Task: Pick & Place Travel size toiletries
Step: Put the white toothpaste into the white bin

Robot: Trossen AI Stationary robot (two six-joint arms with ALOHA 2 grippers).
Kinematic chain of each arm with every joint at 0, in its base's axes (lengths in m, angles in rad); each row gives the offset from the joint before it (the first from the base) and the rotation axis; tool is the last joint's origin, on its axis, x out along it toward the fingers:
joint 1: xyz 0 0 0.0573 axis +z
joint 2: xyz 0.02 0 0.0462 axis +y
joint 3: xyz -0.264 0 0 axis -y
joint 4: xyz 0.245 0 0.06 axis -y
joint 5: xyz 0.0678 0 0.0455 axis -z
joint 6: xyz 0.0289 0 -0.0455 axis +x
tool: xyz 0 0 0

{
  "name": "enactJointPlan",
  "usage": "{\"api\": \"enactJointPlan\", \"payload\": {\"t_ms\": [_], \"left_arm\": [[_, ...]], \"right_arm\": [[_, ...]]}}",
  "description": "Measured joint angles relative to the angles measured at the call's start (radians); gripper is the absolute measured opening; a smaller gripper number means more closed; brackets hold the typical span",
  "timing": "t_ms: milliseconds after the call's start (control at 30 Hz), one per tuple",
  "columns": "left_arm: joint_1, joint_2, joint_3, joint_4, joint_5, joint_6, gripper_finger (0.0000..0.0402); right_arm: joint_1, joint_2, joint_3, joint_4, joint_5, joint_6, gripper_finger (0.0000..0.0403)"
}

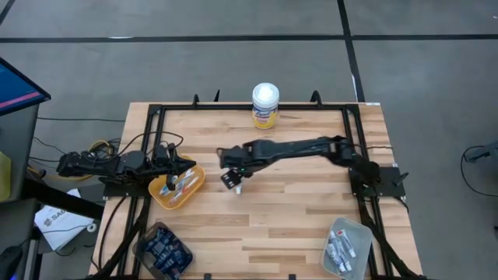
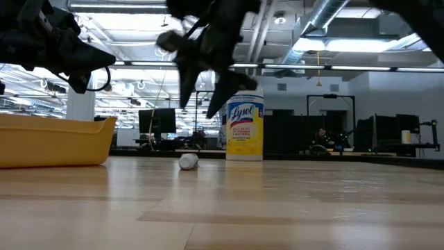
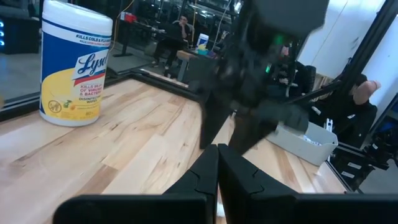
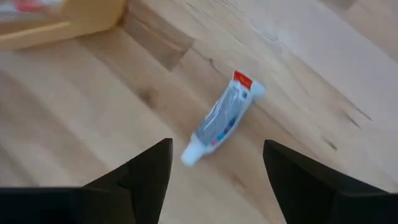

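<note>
A small white tube with blue and red marks (image 4: 222, 117) lies flat on the wood near the table's middle (image 1: 237, 187), and it also shows in the low view (image 2: 188, 161). My right gripper (image 4: 216, 146) hangs open above it (image 1: 233, 178), fingers (image 2: 189, 87) well clear of the table and one on each side of the tube. My left gripper (image 3: 217, 165) is shut and empty, held over the yellow bin (image 1: 189, 191) at the table's left (image 1: 184, 166). That bin holds a few toiletries (image 1: 176, 185).
A tall yellow canister with a white lid (image 1: 265, 105) stands at the far edge. A dark bin of black tubes (image 1: 163, 249) sits at the near left corner, and a clear bin of white tubes (image 1: 345, 247) at the near right. Bare wood lies between them.
</note>
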Motion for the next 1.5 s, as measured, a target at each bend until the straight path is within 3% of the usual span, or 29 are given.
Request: {"api": "enactJointPlan", "payload": {"t_ms": [300,633,1067,1233,1400,1500], "left_arm": [[0.0,0.0,0.0,0.006,0.0,0.0,0.0],[0.0,0.0,0.0,0.014,-0.001,0.0,0.0],[0.0,0.0,0.0,0.022,-0.001,0.0,0.0],[0.0,0.0,0.0,0.024,-0.001,0.0,0.0],[0.0,0.006,0.0,0.029,0.0,0.0,0.0],[0.0,0.016,0.001,0.032,-0.001,0.0,0.0]], "right_arm": [[-0.018,0.284,0.32,-0.174,0.003,-0.013,0.0245],[-0.015,0.373,0.348,-0.181,-0.018,-0.019,0.0236],[-0.003,0.374,0.347,-0.208,-0.026,-0.075,0.0053],[0.008,0.341,0.352,-0.27,-0.038,-0.11,0.003],[0.04,0.22,0.356,-0.377,-0.02,-0.126,0.0026],[0.088,0.156,0.356,-0.506,0.053,-0.088,0.0028]]}}
